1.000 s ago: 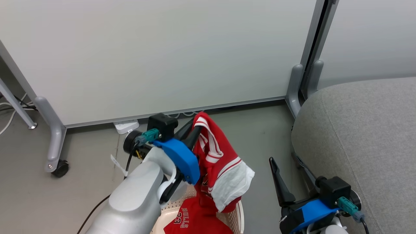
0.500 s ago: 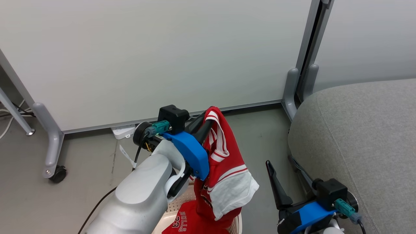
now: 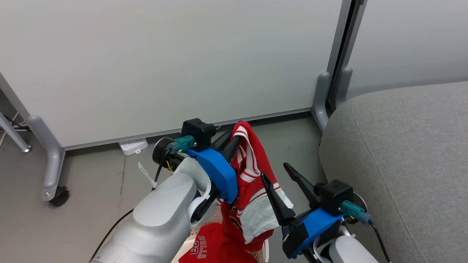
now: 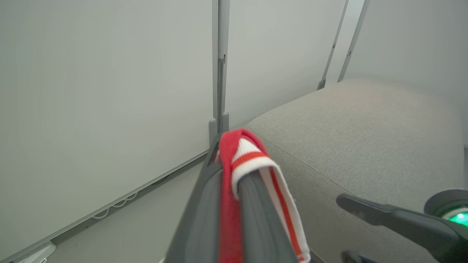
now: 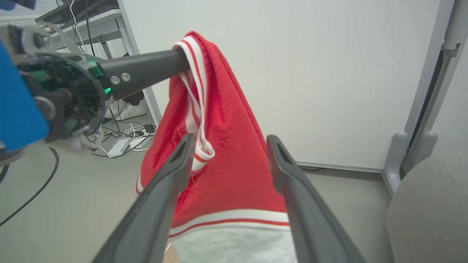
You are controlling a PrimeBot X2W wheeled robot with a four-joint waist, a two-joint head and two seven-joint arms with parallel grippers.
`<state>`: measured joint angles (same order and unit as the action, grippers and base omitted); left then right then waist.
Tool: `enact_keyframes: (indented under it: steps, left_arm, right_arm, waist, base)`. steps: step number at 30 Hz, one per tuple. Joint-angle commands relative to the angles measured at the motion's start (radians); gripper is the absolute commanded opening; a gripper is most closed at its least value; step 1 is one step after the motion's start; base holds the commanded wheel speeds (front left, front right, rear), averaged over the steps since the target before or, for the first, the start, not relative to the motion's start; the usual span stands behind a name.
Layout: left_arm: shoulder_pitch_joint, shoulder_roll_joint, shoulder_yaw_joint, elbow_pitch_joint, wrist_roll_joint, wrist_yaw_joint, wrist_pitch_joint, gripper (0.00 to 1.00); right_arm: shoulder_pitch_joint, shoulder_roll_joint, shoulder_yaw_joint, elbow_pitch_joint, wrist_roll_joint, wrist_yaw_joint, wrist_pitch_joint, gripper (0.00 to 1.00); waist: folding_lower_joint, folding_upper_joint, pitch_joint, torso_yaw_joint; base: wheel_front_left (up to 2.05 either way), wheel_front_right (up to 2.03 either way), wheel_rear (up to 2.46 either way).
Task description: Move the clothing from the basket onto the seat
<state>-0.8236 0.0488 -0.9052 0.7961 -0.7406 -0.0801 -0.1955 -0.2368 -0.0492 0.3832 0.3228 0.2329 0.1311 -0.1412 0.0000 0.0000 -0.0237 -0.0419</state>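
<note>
Two grippers mid-frame, left gripper (image 3: 237, 140) clamped tight on red striped garment (image 3: 252, 204) hanging over basket (image 3: 266, 250) at bottom centre, right gripper (image 3: 274, 170) spread wide beside that cloth, gripping nothing, BULLS 23 garment (image 3: 215, 248) lying in basket, grey seat (image 3: 402, 153) at right

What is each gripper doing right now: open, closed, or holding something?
Left gripper: closed on the red garment, which hangs from it.
Right gripper: open, holding nothing.
</note>
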Motion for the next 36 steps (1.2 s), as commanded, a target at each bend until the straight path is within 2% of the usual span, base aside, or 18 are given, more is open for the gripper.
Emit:
enact_keyframes:
  steps: [1,13,25,26,27,36]
  left_arm:
    - [-0.02,0.003,-0.01,0.003,-0.011,0.007,-0.007,0.0]
    - [-0.04,0.003,-0.066,0.005,-0.06,0.015,-0.019,0.0]
    - [-0.063,0.003,-0.12,-0.001,-0.108,0.016,-0.033,0.0]
    - [-0.064,0.003,-0.123,-0.002,-0.112,0.017,-0.035,0.0]
    - [-0.065,0.003,-0.127,-0.003,-0.115,0.019,-0.037,0.0]
    - [-0.076,0.003,-0.152,0.013,-0.141,0.023,-0.047,0.0]
  right_arm:
    - [-0.042,-0.002,0.023,0.034,0.015,-0.001,0.014,1.0]
    - [-0.244,-0.002,0.123,0.267,0.019,-0.001,0.021,1.0]
    - [-0.368,-0.002,0.23,0.509,0.164,-0.001,0.013,1.0]
    - [-0.375,-0.002,0.242,0.52,0.179,-0.001,0.01,0.62]
    - [-0.381,-0.002,0.253,0.53,0.193,-0.001,0.005,0.01]
    - [-0.418,-0.002,0.338,0.594,0.272,-0.001,-0.039,0.0]
  waist:
    - [0.0,0.0,0.004,0.0]
    - [0.0,0.0,0.013,0.009]
    - [0.0,0.0,0.012,0.028]
    - [0.0,0.0,0.012,0.03]
    - [0.0,0.0,0.012,0.03]
    - [0.0,0.0,0.012,0.025]
  base:
    - [0.0,0.0,0.0]
    - [0.0,0.0,0.0]
    - [0.0,0.0,0.0]
    - [0.0,0.0,0.0]
    - [0.0,0.0,0.0]
    - [0.0,0.0,0.0]
